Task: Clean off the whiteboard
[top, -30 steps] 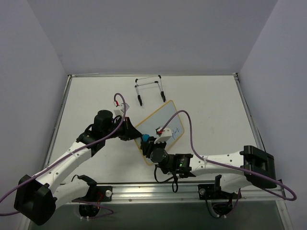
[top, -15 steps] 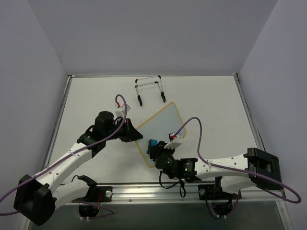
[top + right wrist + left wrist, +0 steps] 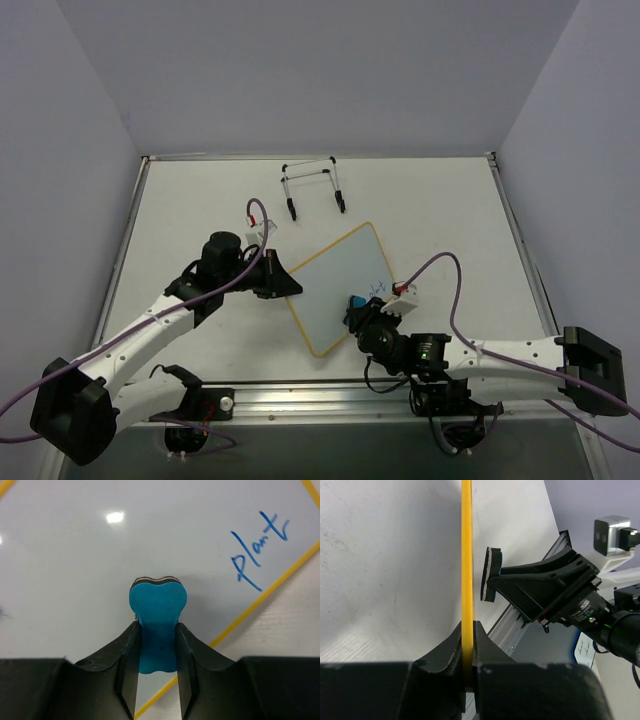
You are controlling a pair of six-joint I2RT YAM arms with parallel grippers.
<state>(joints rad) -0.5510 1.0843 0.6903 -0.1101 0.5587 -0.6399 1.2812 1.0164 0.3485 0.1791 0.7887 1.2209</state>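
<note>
We are clamping the whiteboard (image 3: 335,290) by its edge in the left gripper (image 3: 468,630), and pinching the eraser (image 3: 157,605) just over its face in the right gripper (image 3: 156,627).

From above, the handwriting (image 3: 378,289) near the whiteboard (image 3: 335,285)'s right corner is too small to read. The left wrist view shows the whiteboard edge-on, its face hidden. The right gripper (image 3: 156,627)'s jaws hide the eraser (image 3: 158,600)'s lower end.

The right gripper (image 3: 360,310) with the blue eraser (image 3: 356,301) slides toward three o'clock across the whiteboard (image 3: 335,280), uncovering the blue writing (image 3: 379,289).
</note>
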